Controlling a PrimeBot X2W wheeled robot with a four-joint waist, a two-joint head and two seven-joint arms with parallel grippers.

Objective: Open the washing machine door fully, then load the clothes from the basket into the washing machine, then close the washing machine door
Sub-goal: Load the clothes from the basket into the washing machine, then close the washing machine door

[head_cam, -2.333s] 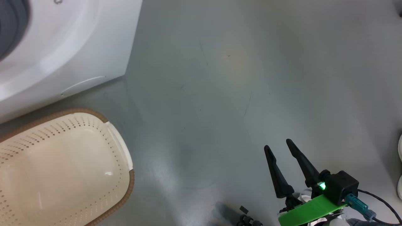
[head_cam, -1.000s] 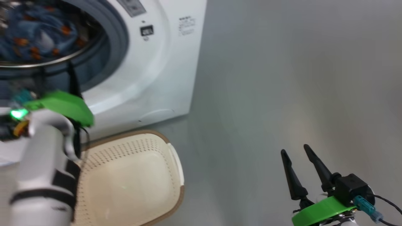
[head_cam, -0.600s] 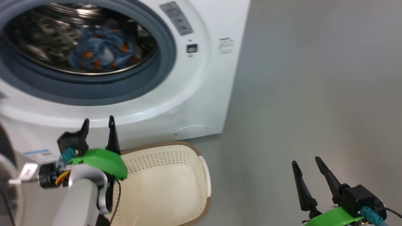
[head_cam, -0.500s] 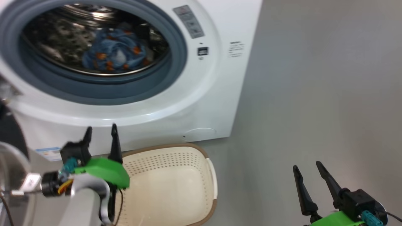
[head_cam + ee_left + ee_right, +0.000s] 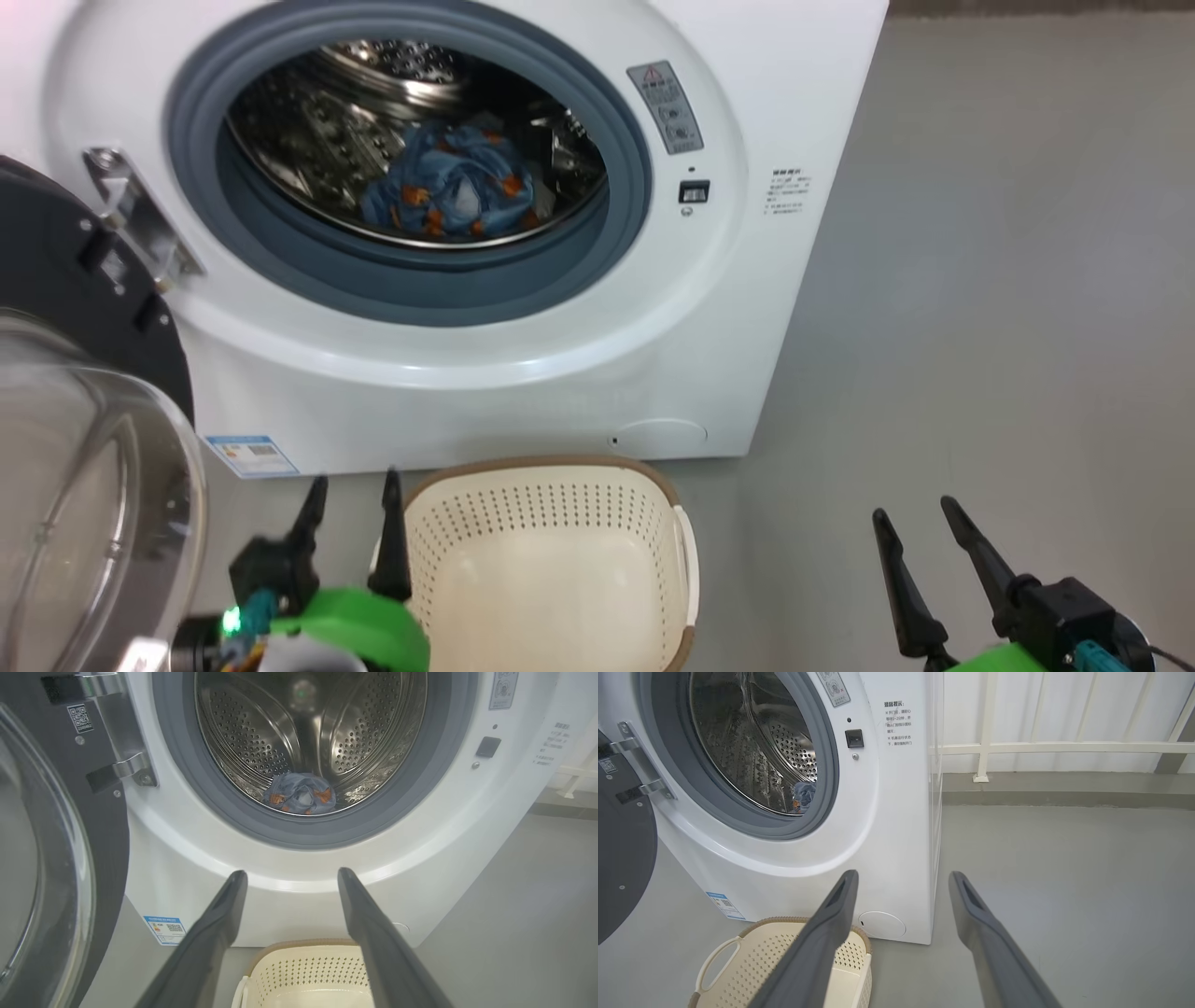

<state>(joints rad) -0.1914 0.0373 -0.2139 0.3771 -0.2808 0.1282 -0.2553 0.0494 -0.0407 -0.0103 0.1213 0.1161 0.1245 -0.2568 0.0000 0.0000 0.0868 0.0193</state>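
Grey floor [image 5: 980, 327] runs all around, and the white washing machine [image 5: 560, 373] stands on it. The washing machine door [image 5: 84, 485] hangs wide open on the left side, held by its shiny hinge [image 5: 131, 219]. The clothes [image 5: 453, 191] lie at the bottom of the steel drum [image 5: 373, 121], well back from the grey seal [image 5: 420, 289]. You can see the blue piece with orange prints. A pale bit shows in the middle of it, but it is too small to tell if that is the white piece. The basket [image 5: 551, 509] sits on the floor just in front of the machine, and it looks empty.

So the loading looks done, and shutting the door is the job that is left. To do it well, a tool should go to the outer side of the door, near the edge far from the hinge. Then it should push the door round in a smooth curve until it sits flat on the front. A slow push is best, because the glass bowl must slide into the opening. No cloth should hang over the seal.

The left tool [image 5: 355, 481] is low, beside the basket's left end. Its two fingers are spread apart and pinch nothing. The right tool [image 5: 913, 509] is over bare floor, well apart from the machine. Its fingers are spread too, and it holds and touches nothing.
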